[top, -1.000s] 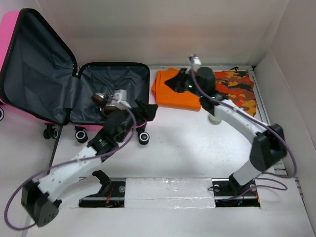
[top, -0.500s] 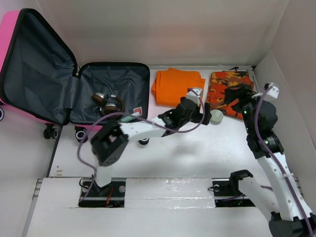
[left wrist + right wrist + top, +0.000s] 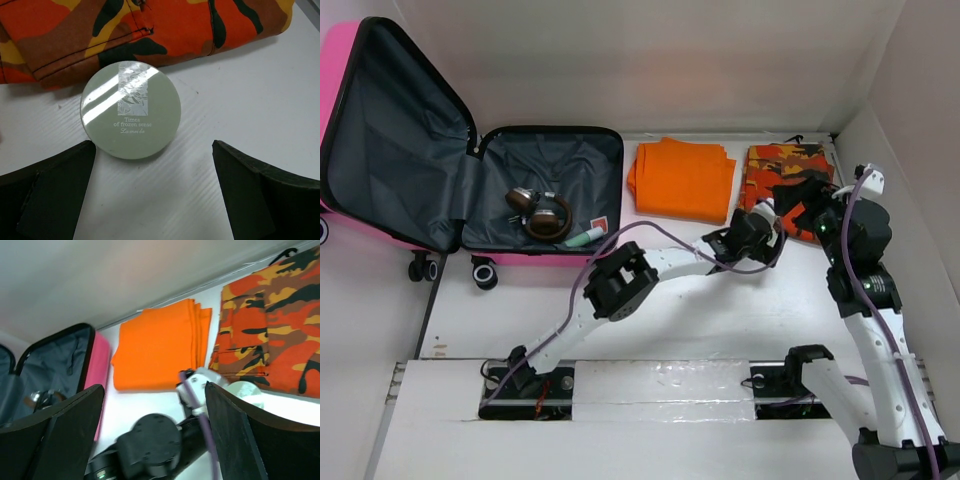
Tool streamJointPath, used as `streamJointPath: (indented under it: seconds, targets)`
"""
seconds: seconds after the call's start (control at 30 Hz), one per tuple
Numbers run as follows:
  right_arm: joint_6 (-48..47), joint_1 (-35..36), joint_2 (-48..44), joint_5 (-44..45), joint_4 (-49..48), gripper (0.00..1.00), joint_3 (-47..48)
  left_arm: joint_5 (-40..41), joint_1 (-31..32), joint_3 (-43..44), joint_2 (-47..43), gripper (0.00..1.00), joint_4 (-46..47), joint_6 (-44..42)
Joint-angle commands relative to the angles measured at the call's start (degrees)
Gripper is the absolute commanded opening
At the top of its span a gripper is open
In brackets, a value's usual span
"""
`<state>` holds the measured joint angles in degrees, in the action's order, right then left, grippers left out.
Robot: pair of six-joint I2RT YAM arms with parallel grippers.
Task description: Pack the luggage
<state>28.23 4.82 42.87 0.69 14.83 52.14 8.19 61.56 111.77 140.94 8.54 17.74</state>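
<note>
Now we are holding the left gripper [image 3: 154, 160] wide below the centre-frame jar [image 3: 131, 110]. The right gripper [image 3: 154, 390] is gaping too.

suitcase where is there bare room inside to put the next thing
Bare lining in the suitcase lies between the far rim and the headphones. The near edge is crowded with headphones and a tube.

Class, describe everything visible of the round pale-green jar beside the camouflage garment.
The jar shows a round, glossy, pale-green lid with a silvery foil patch and the print "Times of frozen sense". It stands upright on the white table, close beside the camouflage garment. The left gripper hangs open over it, fingers clear of it.
</note>
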Motion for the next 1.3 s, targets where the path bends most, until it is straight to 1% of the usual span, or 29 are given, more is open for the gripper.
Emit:
streamJointPath:
  seconds: [0.0,0.03,0.1,0.13,0.2,0.27,0.3,0.37,0.4,0.47,0.57,0.6,0.67,0.73,0.77,0.87,0.97,1.03,1.07,1.1,1.13,1.17,1.2,1.23,1.27]
  targets:
    - [-1.8,-0.3,-1.0,-4.7,-1.1,0.88,1.8,3.4,0.8,7.6,1.8,0.99,-3.1,-2.6]
    - [-1.8,-0.3,-1.0,-5.5,-1.1,0.89,1.3,5.4,1.4,10.5,3.9,0.99,-3.7,-2.6]
    - [-2.5,-0.3,-1.6,-6.7,-1.8,0.89,1.3,8.4,1.9,12.9,5.8,0.99,-5.2,-3.2]
    - [-3.1,-0.3,-1.6,-6.8,-1.8,0.90,1.3,12.4,2.5,13.7,6.5,0.99,-5.2,-3.2]
    - [-3.1,-0.3,-1.6,-6.8,-1.8,0.90,1.3,15.8,2.5,13.7,7.2,0.99,-5.2,-1.8]
    - [-3.7,-0.3,-1.6,-7.3,-1.8,0.90,1.3,18.9,2.5,11.0,6.5,0.99,-4.0,-0.9]
    - [-3.7,-0.3,-1.6,-7.8,-1.8,0.90,0.8,18.9,2.5,10.2,6.4,0.99,-1.8,-0.9]
    - [-3.2,-0.3,-2.1,-8.3,-2.4,0.90,0.8,18.4,2.5,10.2,7.9,0.99,-1.2,-1.8]
    - [-3.2,-0.3,-2.1,-9.0,-2.4,0.90,0.2,18.4,2.5,13.5,9.1,0.99,-2.2,-1.8]
    - [-2.1,-0.3,-2.1,-10.3,-3.9,0.90,-0.4,18.4,2.5,16.5,11.1,0.99,-2.7,-2.4]
    - [-1.5,-0.3,-2.6,-14.1,-5.2,0.90,-0.9,16.2,2.5,17.2,11.6,0.99,-1.0,-2.9]
    - [-1.5,-0.3,-2.6,-14.1,-5.2,0.90,-0.9,15.5,2.5,17.2,11.6,0.96,-1.0,-2.9]
    - [-1.5,-0.3,-2.6,-14.1,-5.2,0.90,-0.9,15.5,2.5,17.7,11.6,0.95,-1.0,-2.9]
    - [-1.5,-0.3,-3.2,-14.7,-5.2,0.90,-0.9,14.9,2.5,19.4,12.3,0.89,-1.0,-2.9]
    - [-1.5,-0.3,-3.8,-14.7,-5.2,0.90,-0.4,14.9,2.5,19.5,13.1,0.83,-1.0,-2.2]
    - [-0.9,-0.3,-3.8,-17.7,-5.9,0.90,-1.0,13.7,2.0,20.0,13.1,0.70,-0.1,-1.0]
    - [-0.3,-0.3,-4.3,-17.7,-5.9,0.90,-1.0,13.7,1.5,20.0,13.7,0.56,0.5,-0.4]
    - [-0.3,-0.3,-4.3,-17.7,-5.9,0.90,-1.0,13.2,1.5,16.9,11.6,0.49,0.5,0.4]
    - [-1.0,-0.3,-4.3,-16.7,-5.3,0.90,-1.0,13.2,1.5,14.5,8.0,0.43,1.6,0.9]
    - [-1.5,-0.3,-4.3,-15.6,-5.2,0.90,-1.0,13.2,1.5,7.5,5.3,0.41,2.4,1.7]
    - [-1.5,-0.3,-4.3,-15.6,-4.7,0.90,-1.0,13.2,1.5,3.0,2.3,0.41,5.6,2.4]
    - [-2.0,-0.3,-4.8,-15.6,-4.7,0.90,-1.0,12.4,1.5,-1.9,-1.2,0.38,7.8,3.1]
    - [-2.0,-0.3,-4.8,-15.6,-4.7,0.90,-1.0,12.4,1.5,-11.6,-8.6,0.37,10.2,3.8]
    - [-2.0,-0.3,-4.8,-15.6,-5.2,0.90,-1.0,12.4,1.5,-16.3,-12.7,0.37,14.3,3.8]
    - [-2.0,-0.3,-4.8,-15.6,-5.2,0.90,-1.0,13.4,2.0,-20.6,-16.7,0.37,16.2,3.8]
